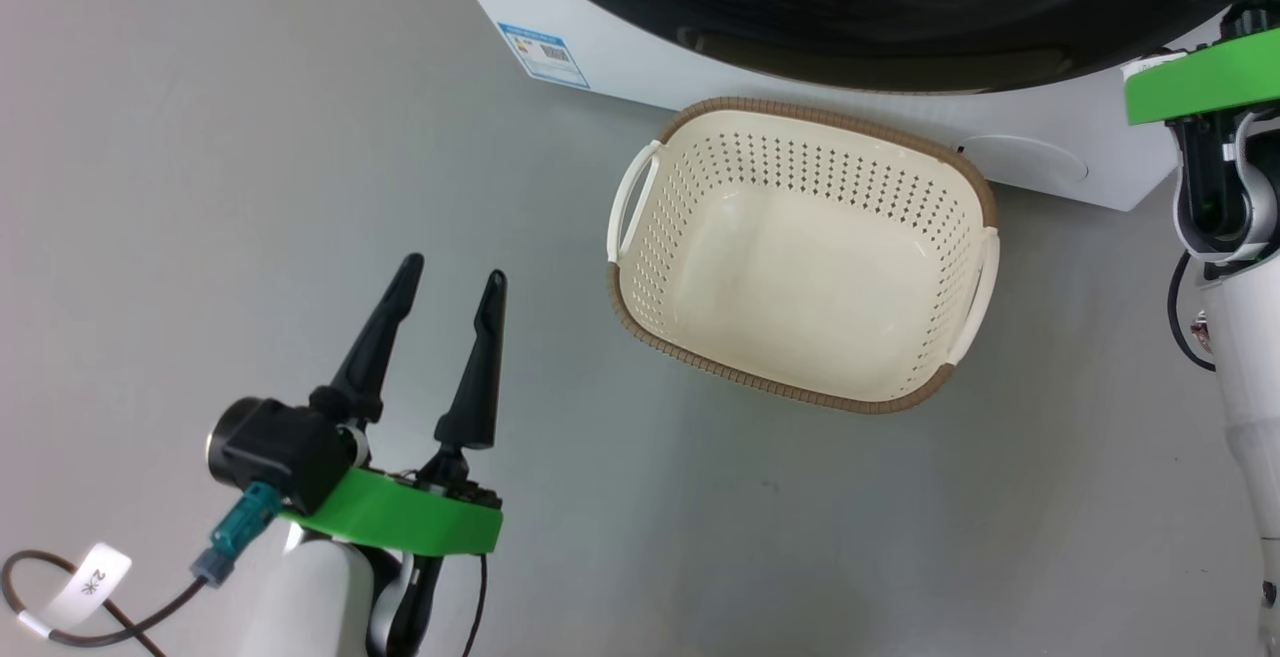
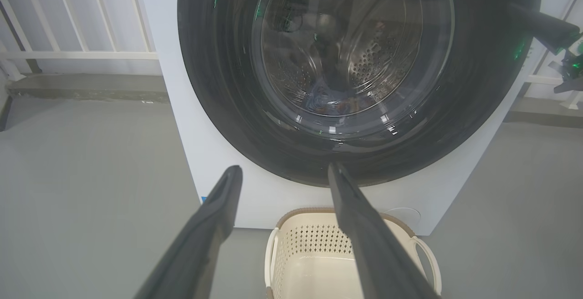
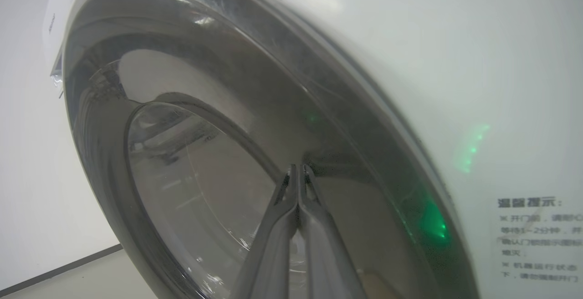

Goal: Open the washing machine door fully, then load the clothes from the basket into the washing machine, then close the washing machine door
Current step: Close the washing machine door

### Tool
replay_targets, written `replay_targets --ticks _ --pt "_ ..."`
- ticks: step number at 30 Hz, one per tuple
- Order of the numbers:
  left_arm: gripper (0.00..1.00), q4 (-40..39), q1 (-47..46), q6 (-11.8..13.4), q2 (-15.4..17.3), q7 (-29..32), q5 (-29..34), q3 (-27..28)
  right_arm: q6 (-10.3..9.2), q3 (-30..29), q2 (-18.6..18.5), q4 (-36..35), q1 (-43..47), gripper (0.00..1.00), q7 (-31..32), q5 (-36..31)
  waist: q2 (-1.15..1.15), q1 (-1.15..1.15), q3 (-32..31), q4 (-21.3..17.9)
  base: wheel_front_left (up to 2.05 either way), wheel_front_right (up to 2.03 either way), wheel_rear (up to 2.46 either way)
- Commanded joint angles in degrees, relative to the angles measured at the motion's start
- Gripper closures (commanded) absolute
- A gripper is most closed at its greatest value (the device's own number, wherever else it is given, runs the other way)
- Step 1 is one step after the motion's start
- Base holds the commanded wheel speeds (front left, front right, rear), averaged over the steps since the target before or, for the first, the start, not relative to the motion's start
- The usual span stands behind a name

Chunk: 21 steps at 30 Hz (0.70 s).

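Empty basket near washer; clothes inside, behind door glass. Left gripper spread, empty; right gripper clenched empty at door's right rim. Risk: tips skid off gloss, door left unlatched.

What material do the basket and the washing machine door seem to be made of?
The basket: probably moulded plastic, cream, glossy, with punched holes; its brown rim only looks woven. The door: glossy black rim, likely plastic, mirroring the room; clear bulging window, seemingly glass.
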Motion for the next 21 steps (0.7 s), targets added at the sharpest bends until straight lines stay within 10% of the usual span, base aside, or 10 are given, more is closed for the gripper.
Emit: replay_targets --ticks 1,8,12,14,21 --pt "0.00 -1.3 -1.2 -0.1 1.2 -0.4 -0.4 1.8 -0.58 0.0 0.1 -1.0 -2.1 1.00 -0.1 -0.2 0.00 0.00 0.4 0.1 0.00 0.00 0.00" --pt "0.00 1.5 -0.1 -0.1 1.2 -0.4 0.9 2.7 -0.58 3.0 0.6 -2.6 3.2 0.91 -0.1 0.6 0.00 0.00 -2.6 -1.6 0.00 0.00 0.00" --pt "0.00 3.5 1.1 -0.1 1.2 -0.4 2.1 3.9 -0.58 5.0 0.7 -4.0 7.7 0.42 -0.1 1.9 0.00 0.00 -5.4 -3.1 0.00 0.00 0.00" --pt "0.00 4.3 1.8 -0.1 1.2 -0.4 2.7 4.7 -0.58 5.7 0.5 -4.7 10.0 0.01 -0.1 2.2 0.00 0.00 -7.0 -4.0 0.00 0.00 0.00" --pt "0.00 6.3 5.0 -0.1 3.0 -0.4 3.1 7.1 -0.58 6.3 1.6 -6.0 18.1 0.00 -0.1 2.3 0.00 0.00 -12.6 -7.6 0.00 0.00 0.00"
